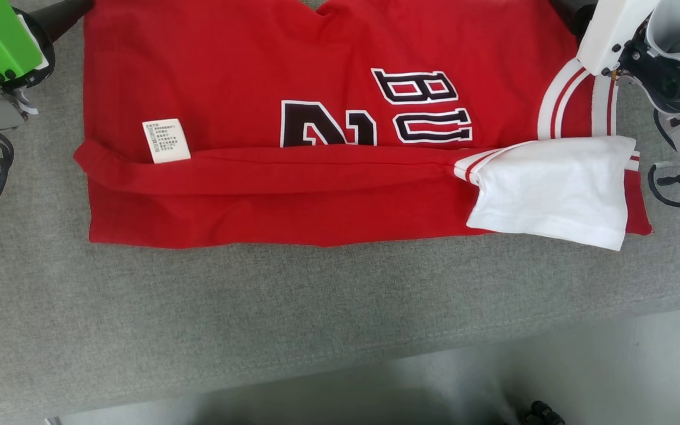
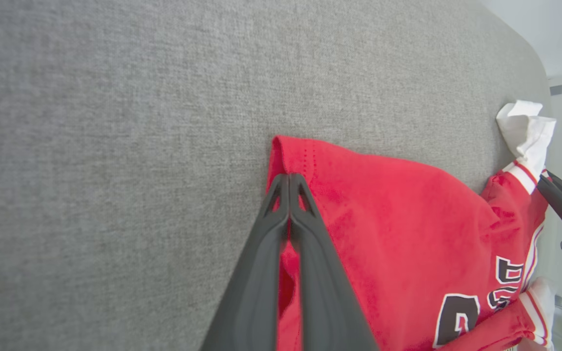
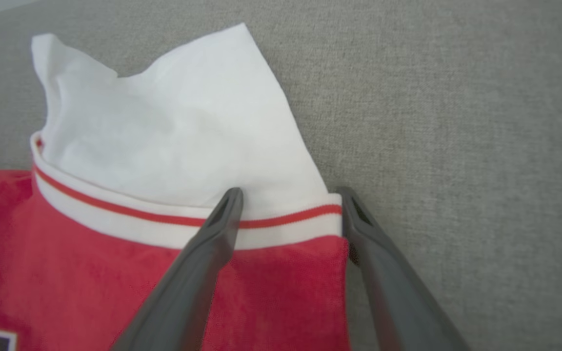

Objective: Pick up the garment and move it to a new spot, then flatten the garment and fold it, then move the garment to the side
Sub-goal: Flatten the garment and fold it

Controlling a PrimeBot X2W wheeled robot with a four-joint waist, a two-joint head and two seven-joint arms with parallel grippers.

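soft red cloth garment [image 1: 293,195] on rough grey woven fabric table [image 1: 257,307].

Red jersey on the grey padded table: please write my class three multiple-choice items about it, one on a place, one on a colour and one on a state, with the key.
1. Where on the red jersey does the care label lie?
A at its right end; B near its left end; C at its middle.
2. What colour is the lettering?
A green; B yellow; C black, outlined in white.
3. How is the left gripper?
A shut on the jersey's red edge; B wide open; C gripping the care label.

Key:
1 B, the label sits by the fold at the left end.
2 C, the letters are dark with white rims.
3 A, its fingers meet with red cloth between them.
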